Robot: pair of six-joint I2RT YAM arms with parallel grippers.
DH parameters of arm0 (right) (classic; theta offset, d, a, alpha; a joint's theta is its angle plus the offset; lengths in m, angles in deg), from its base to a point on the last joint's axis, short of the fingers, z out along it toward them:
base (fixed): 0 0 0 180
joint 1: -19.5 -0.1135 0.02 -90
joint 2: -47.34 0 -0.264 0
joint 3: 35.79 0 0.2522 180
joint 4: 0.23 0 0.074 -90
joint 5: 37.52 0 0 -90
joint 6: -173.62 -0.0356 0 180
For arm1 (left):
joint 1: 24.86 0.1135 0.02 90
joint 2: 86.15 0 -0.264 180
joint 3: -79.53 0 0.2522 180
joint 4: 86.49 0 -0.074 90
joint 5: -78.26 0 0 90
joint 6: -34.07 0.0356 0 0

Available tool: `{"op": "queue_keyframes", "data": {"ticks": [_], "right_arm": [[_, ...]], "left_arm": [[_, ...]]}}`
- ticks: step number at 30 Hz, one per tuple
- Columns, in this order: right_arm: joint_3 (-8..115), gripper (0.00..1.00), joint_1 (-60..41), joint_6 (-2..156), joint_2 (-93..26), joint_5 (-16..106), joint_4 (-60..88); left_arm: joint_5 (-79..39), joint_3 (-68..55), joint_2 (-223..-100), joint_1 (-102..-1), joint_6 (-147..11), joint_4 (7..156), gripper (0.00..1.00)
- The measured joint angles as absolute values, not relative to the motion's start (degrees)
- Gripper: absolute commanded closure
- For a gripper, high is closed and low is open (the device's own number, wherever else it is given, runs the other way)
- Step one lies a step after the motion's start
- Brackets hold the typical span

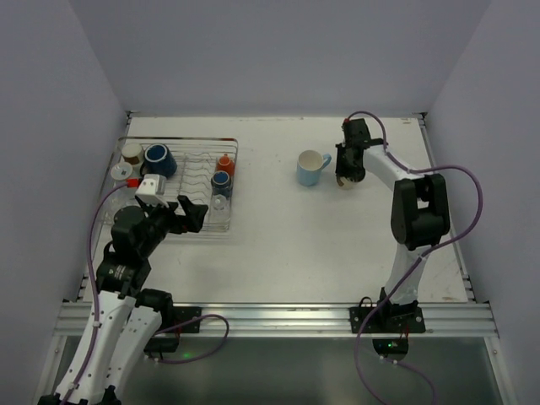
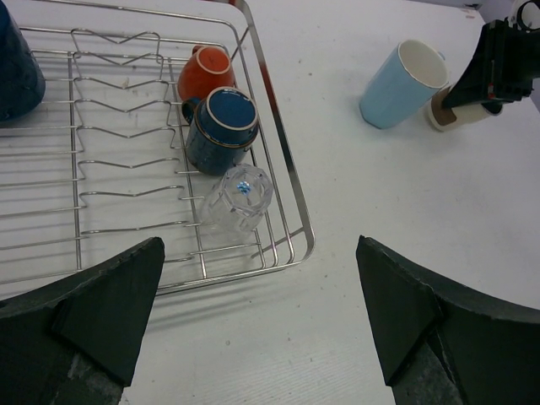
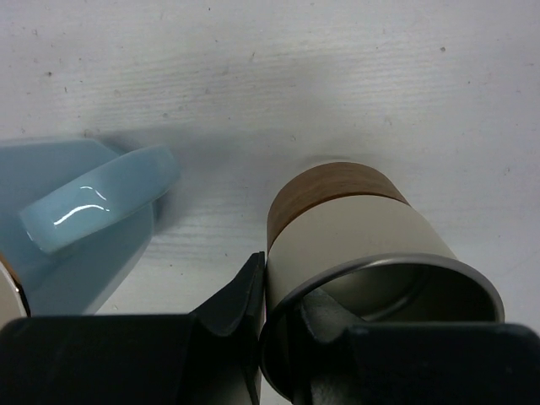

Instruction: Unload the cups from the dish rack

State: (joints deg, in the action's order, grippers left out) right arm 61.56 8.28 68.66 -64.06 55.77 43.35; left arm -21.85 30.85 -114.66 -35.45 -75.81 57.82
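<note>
The silver wire dish rack [image 1: 181,141] [image 2: 286,192] stands at the left. Along its right side sit an orange mug [image 1: 224,162] [image 2: 205,72], a navy mug [image 1: 222,180] [image 2: 221,126] and a clear glass [image 1: 218,202] [image 2: 239,198]. A larger navy mug [image 1: 159,159] [image 2: 17,67] sits at its back left. My left gripper [image 1: 187,211] [image 2: 261,329] hangs open and holds nothing, above the rack's near right corner. My right gripper [image 1: 348,164] [image 3: 283,295] is shut on the rim of a cream tumbler [image 1: 346,180] [image 3: 363,228] with a brown base, tilted low over the table. A light blue mug [image 1: 313,168] [image 2: 402,83] [image 3: 84,211] stands just left of it.
Two more small cups [image 1: 132,153] [image 1: 122,172] sit in the rack's far left corner. Wavy dividers [image 2: 118,126] run down the rack's middle. Walls close the table [image 1: 287,236] on the left, back and right.
</note>
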Motion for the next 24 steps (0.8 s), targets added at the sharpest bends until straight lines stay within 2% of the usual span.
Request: {"op": "queue_keyframes", "data": {"ticks": [2,3,6,9,13,18,24], "right_arm": [[61.98,0.74,8.26,68.64,-64.58,55.60,43.42],[62.26,0.66,8.28,68.59,-64.84,55.58,43.44],[62.55,0.57,8.26,68.62,-65.00,55.55,43.42],[62.55,0.53,8.19,68.51,-64.65,55.38,43.39],[61.17,0.39,7.82,68.09,-61.19,54.40,43.11],[52.21,0.19,6.57,66.58,-46.62,50.75,39.04],[37.91,0.15,-0.38,63.94,-27.58,45.11,30.06]], "left_arm": [[-21.74,30.85,-114.84,-35.45,-75.81,57.80,0.00],[-21.67,30.85,-114.92,-35.45,-75.81,57.80,0.00],[-21.33,30.85,-115.30,-35.45,-75.81,57.80,0.00],[-20.65,30.85,-115.84,-35.45,-75.81,57.80,0.00],[-18.42,30.76,-117.18,-35.45,-75.88,57.78,0.00],[-12.80,27.35,-122.09,-35.45,-77.02,57.12,0.00],[-3.93,19.97,-130.40,-35.45,-78.87,56.55,0.00]]}}
